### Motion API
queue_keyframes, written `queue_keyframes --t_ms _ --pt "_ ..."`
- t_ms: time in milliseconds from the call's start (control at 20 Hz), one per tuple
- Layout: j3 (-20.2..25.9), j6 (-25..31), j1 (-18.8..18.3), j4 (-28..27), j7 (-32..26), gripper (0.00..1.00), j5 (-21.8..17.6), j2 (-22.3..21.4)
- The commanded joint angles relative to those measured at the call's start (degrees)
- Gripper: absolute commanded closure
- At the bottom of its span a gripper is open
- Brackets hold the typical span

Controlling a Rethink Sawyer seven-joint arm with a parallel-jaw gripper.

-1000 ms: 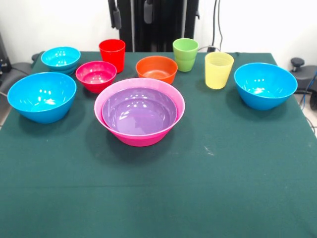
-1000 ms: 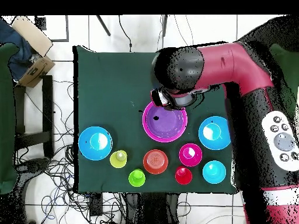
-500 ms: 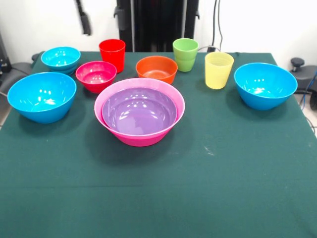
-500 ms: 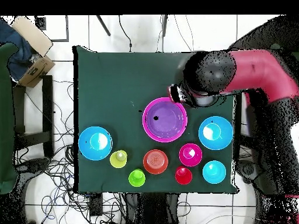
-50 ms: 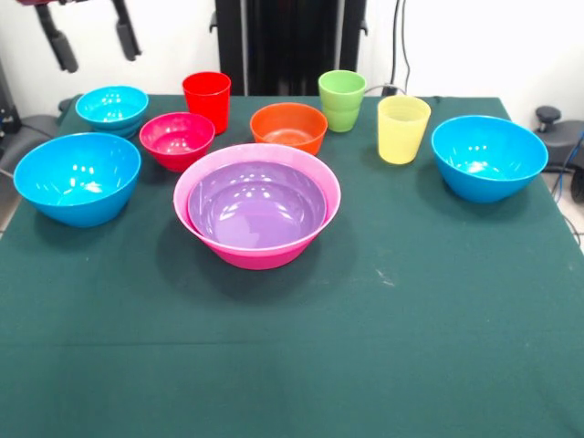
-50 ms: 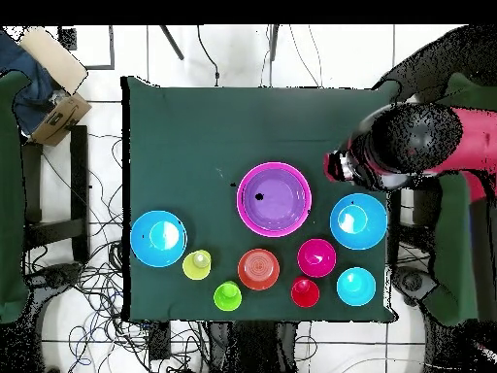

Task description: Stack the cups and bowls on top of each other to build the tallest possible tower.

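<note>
**Inspector:** Green cloth covers the table [image 5: 411, 347], with a white wall and a black stand behind it. Report what has changed.

**Assistant:** The gripper [image 5: 89, 35] has swung away. A second ago it hung over the middle of the table, by the pink bowl [image 5: 257, 248]; half a second ago it was partway across. It is now at the top corner of the front view, high above the cyan bowl [image 5: 111, 107] and the blue bowl [image 5: 77, 177]. Its two fingers hang spread apart with nothing between them.

**Inspector:** And the tower?

**Assistant:** Two pieces so far: the purple bowl [image 5: 256, 204] sits nested inside the pink bowl at the table's centre. Nothing on the table has shifted over that second.

**Inspector:** The remaining items?

**Assistant:** All loose and upright. The magenta bowl [image 5: 177, 138] and orange bowl [image 5: 288, 126] stand just behind the tower. The red cup [image 5: 207, 100], green cup [image 5: 342, 99] and yellow cup [image 5: 402, 129] form the back row. The second blue bowl [image 5: 489, 157] is at the far side, well apart.

**Inspector:** Your reading?

**Assistant:** In my judgement the arm is lining up on the nearer blue bowl as the next layer. That fits, being the next size down.
</note>
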Motion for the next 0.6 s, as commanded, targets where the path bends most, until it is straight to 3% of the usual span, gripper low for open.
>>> queue_keyframes --t_ms 50,600 --pt "0.7 -5.9 2.2 6.7 -18.2 0.00 -4.8 3.9" --pt "-0.8 -9.2 2.9 6.8 -17.0 0.00 -5.9 7.1"
